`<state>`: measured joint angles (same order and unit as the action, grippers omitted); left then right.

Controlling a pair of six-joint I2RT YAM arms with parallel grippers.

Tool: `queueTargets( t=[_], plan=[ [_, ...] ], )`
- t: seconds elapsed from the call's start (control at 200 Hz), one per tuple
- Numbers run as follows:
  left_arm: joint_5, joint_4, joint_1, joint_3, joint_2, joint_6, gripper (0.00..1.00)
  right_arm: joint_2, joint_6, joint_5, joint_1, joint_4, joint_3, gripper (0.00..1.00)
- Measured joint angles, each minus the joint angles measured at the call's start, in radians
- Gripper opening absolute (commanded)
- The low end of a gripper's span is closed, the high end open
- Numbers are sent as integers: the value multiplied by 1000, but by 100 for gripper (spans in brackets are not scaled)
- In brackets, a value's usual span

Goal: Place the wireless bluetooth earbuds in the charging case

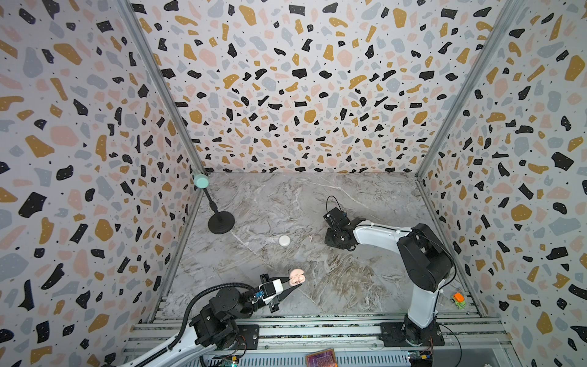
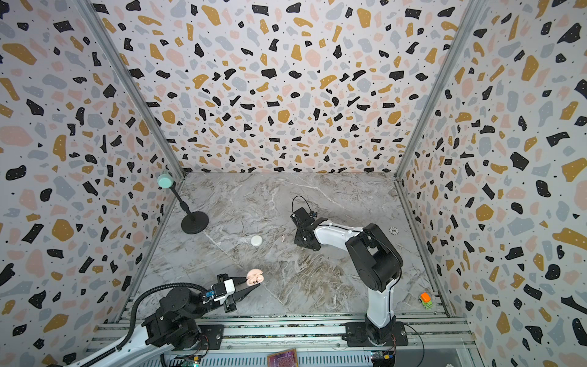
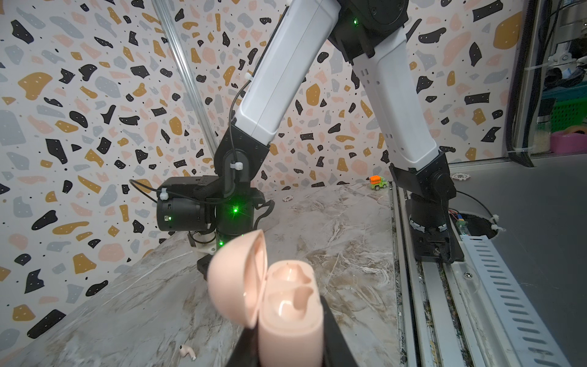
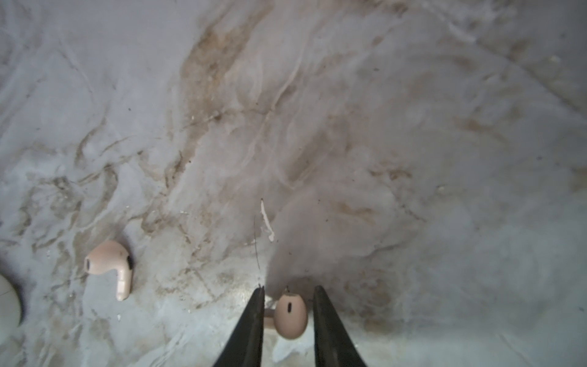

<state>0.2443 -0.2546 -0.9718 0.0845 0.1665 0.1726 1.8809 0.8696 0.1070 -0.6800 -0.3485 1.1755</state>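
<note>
Done: nil seated. Both wells of pink case [image 3: 286,305] were empty, lid hinged open.
To do: 2 pink buds to go in. No white buds seen; white case [image 1: 284,240] sat shut on table [image 1: 365,197], contents unknown.
Stage (est.): early, 1st pick in hand.
L gripper [image 3: 286,343]: clamped on pink case body, apparently lifted; on robot-base side of white case, well apart from it.
R gripper [image 4: 289,290]: down at table level, near white case on R-arm side. Jaws were part-way apart and not gripping, w/ a slim gap each side of bud.
Bud 1 [image 4: 290,316]: pink, on table, btw R jaws, stem tucked behind one finger.
Bud 2 [image 4: 109,263]: pink, on its side, btw white case & R gripper, outside jaws, untouched.
</note>
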Motion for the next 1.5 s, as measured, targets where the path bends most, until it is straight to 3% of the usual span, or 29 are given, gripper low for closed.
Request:
queueTargets(
  t=[0.405,1.091,1.502],
  plan=[
    [0,0,0,-6,0,0,0,27,-105,-30,-5,5,31,22],
    [0,1,0,-9,0,0,0,64,-328,-149,-121,82,62,21],
    [0,1,0,-9,0,0,0,40,-351,-142,-129,117,18,20]
  ],
)
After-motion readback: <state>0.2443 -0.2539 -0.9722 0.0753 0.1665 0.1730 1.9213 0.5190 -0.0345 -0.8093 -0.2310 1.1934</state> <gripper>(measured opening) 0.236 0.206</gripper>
